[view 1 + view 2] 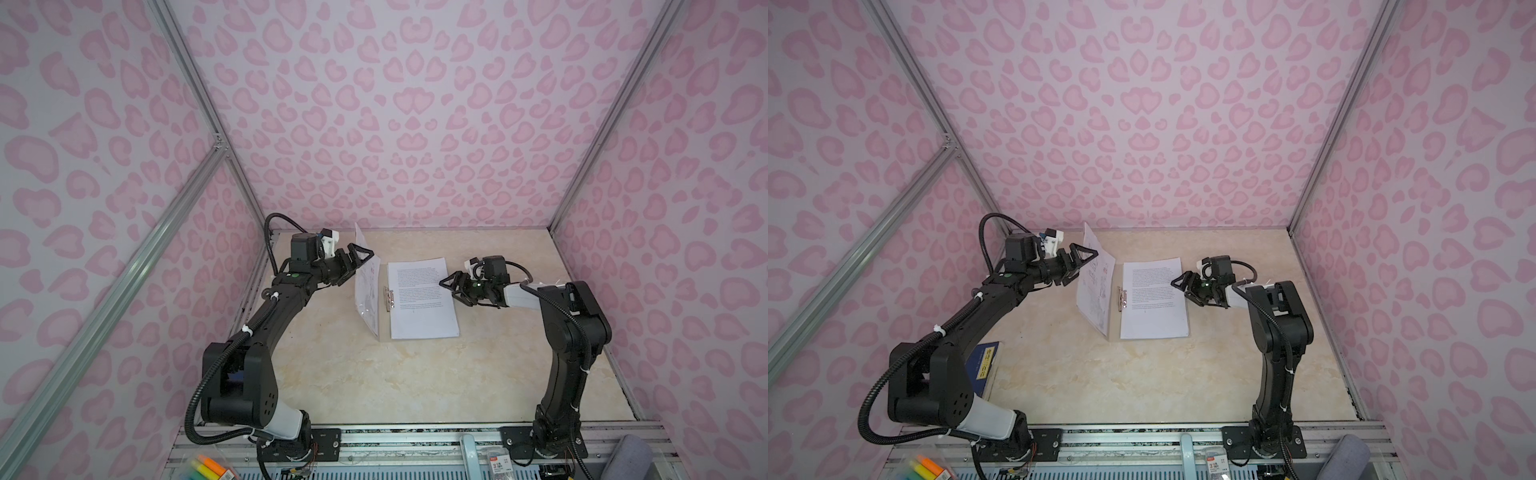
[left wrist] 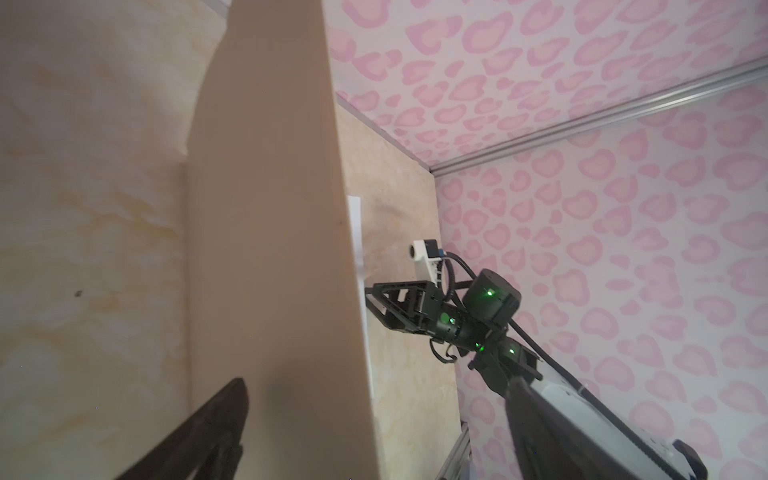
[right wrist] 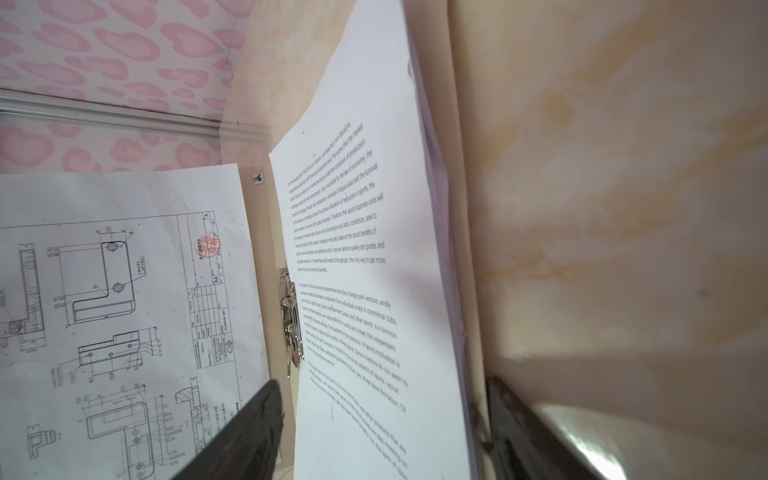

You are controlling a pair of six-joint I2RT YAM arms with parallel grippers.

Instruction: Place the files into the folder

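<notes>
A dark blue book (image 1: 984,365) lay at the near left of the worktop (image 1: 374,382), partly under the left arm. Further in, the left gripper (image 1: 362,262) was spread wide, its tips against the outer face of the folder (image 2: 266,249), clamping nothing. The folder sat open at the middle of the worktop, with its left leaf raised almost upright and its right leaf flat. A drawing sheet (image 3: 124,291) lay against the raised leaf's inner face. A metal clip (image 3: 289,320) sat at the spine. The files (image 1: 422,297), a stack of printed sheets, rested on the flat leaf. The right gripper (image 1: 448,289) was released, its jaws wide apart at the stack's right edge.
</notes>
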